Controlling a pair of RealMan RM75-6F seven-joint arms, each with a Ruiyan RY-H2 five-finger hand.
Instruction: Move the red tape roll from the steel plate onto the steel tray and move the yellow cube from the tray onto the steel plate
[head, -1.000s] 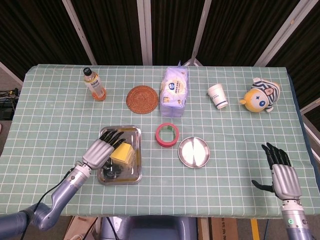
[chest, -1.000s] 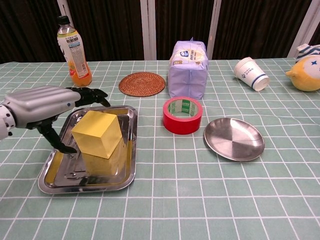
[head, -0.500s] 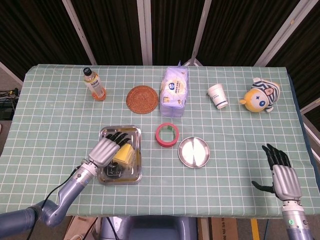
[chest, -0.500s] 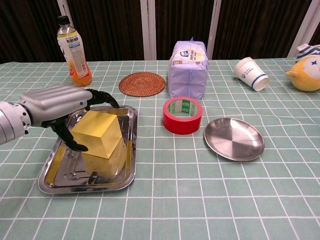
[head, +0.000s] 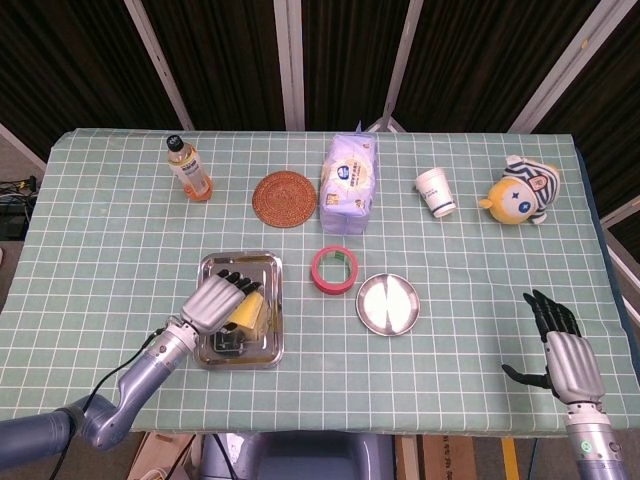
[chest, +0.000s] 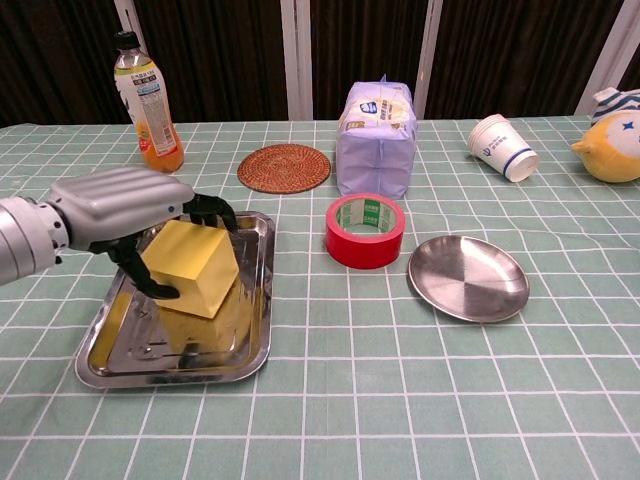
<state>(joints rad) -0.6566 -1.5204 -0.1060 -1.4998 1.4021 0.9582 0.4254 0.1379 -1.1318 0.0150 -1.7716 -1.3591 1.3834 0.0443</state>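
Note:
The yellow cube (head: 246, 311) (chest: 192, 266) sits in the steel tray (head: 262, 262) (chest: 256, 232) at the front left. My left hand (head: 215, 303) (chest: 115, 205) grips it, fingers curled over its top far edge and thumb against its left face. On the tablecloth between tray and plate lies the red tape roll (head: 334, 270) (chest: 365, 231), flat on its side. Nothing lies on the round steel plate (head: 388, 304) (chest: 467, 277) to its right. Near the front right corner my right hand (head: 562, 355) is open, fingers apart; the chest view does not show it.
Along the back stand an orange drink bottle (head: 188, 168) (chest: 147, 103), a woven coaster (head: 285, 198) (chest: 284, 167), a purple tissue pack (head: 349, 182) (chest: 376, 137), a tipped paper cup (head: 436, 192) (chest: 502, 147) and a yellow plush toy (head: 520, 192) (chest: 612, 125).
My left hand has moved right over the tray and closed its fingers around the yellow cube, which now sits slightly tilted. The right hand has barely moved.

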